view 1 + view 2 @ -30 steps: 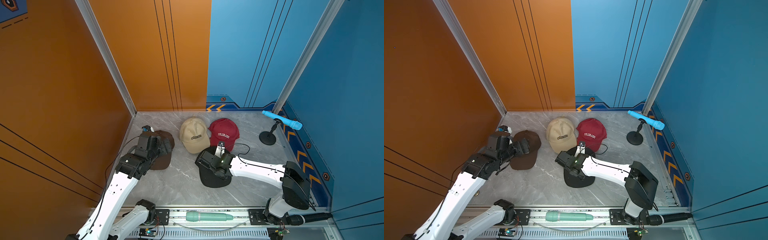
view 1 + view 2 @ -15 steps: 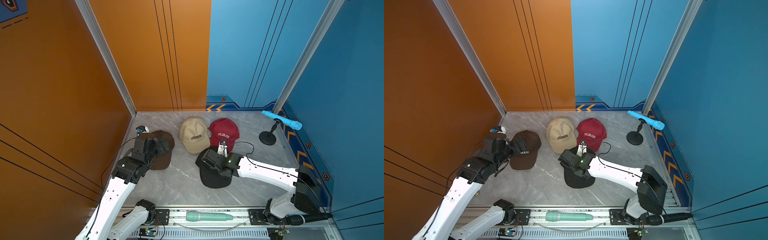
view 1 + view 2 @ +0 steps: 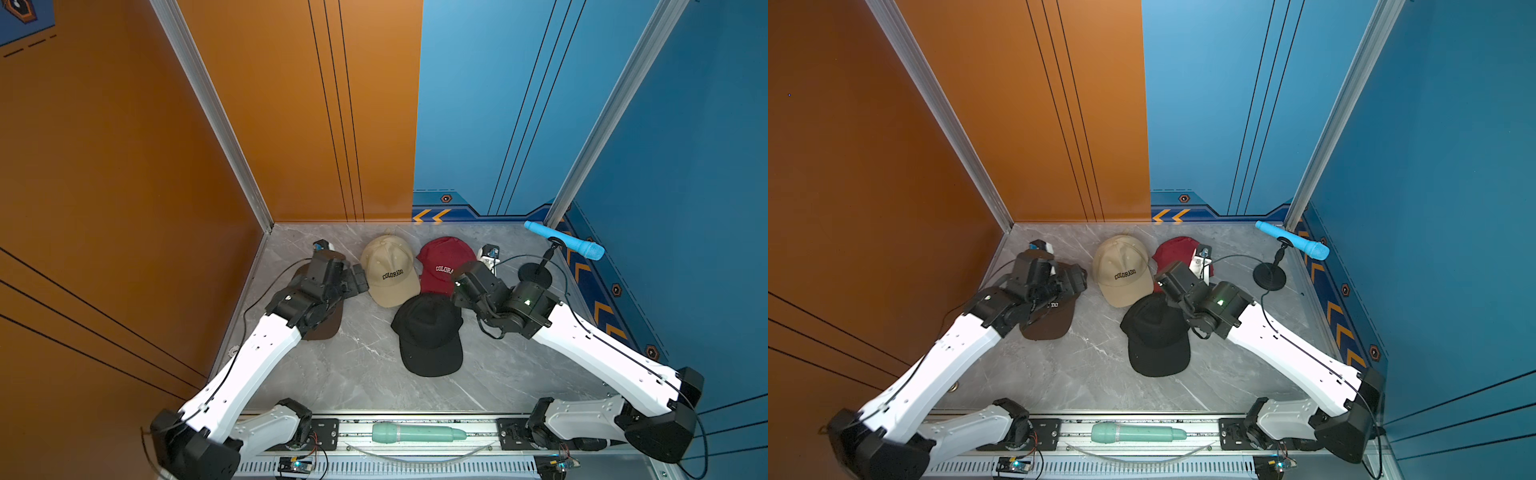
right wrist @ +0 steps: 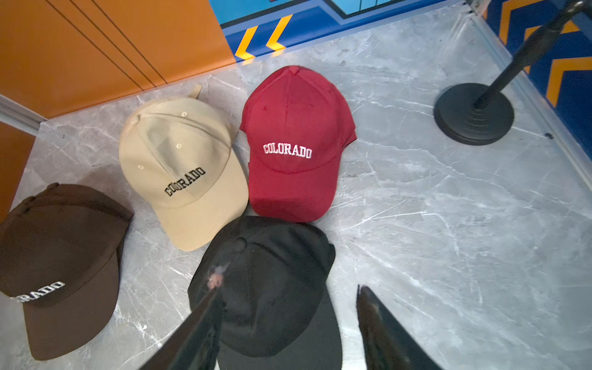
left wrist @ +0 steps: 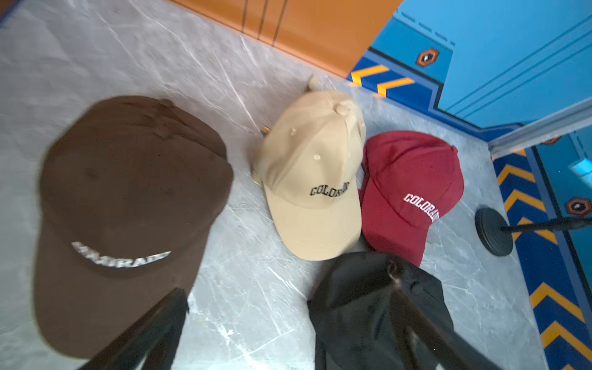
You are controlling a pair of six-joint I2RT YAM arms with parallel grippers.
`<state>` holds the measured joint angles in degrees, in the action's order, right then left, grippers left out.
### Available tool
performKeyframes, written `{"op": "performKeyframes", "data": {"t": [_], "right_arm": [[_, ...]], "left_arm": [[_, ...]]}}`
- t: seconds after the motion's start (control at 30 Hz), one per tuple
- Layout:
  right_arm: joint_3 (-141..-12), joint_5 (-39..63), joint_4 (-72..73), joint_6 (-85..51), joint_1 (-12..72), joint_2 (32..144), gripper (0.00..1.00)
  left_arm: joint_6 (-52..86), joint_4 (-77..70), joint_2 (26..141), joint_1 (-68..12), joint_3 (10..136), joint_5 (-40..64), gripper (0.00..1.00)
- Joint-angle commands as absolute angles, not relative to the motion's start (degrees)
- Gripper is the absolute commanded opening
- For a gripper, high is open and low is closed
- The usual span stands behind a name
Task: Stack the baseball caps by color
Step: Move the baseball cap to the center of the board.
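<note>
In both top views we look steeply down from high above the near rail (image 3: 355,434), facing the back walls (image 3: 291,124), far enough to take in the whole surface (image 3: 365,374). Our 2 wrist views sit low and near, tilted down at it; both share the brown cap (image 5: 128,179), beige cap (image 5: 314,173), red cap (image 5: 410,179) and black cap (image 5: 352,304).

Both arms reach forward, left gripper (image 5: 286,285) spread wide and right gripper (image 4: 288,283) part open, both empty
</note>
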<state>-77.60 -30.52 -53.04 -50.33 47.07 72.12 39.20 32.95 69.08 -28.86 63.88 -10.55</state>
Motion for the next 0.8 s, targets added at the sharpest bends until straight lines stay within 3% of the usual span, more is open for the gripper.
{"op": "performKeyframes", "data": {"t": [0.0, 0.47, 0.77], "right_arm": [[-79.0, -28.3, -56.6, -47.3, 44.5, 70.2, 0.68], [-79.1, -20.3, -54.9, -41.6, 35.1, 70.6, 0.68], [-76.8, -17.4, -53.4, -41.2, 29.5, 69.0, 0.68]], "left_arm": [[44.2, 29.6, 75.0, -31.1, 63.8, -5.5, 0.98], [45.3, 20.0, 105.0, -28.1, 74.3, 3.1, 0.89], [41.5, 22.9, 114.4, -23.0, 84.8, 3.9, 0.9]]}}
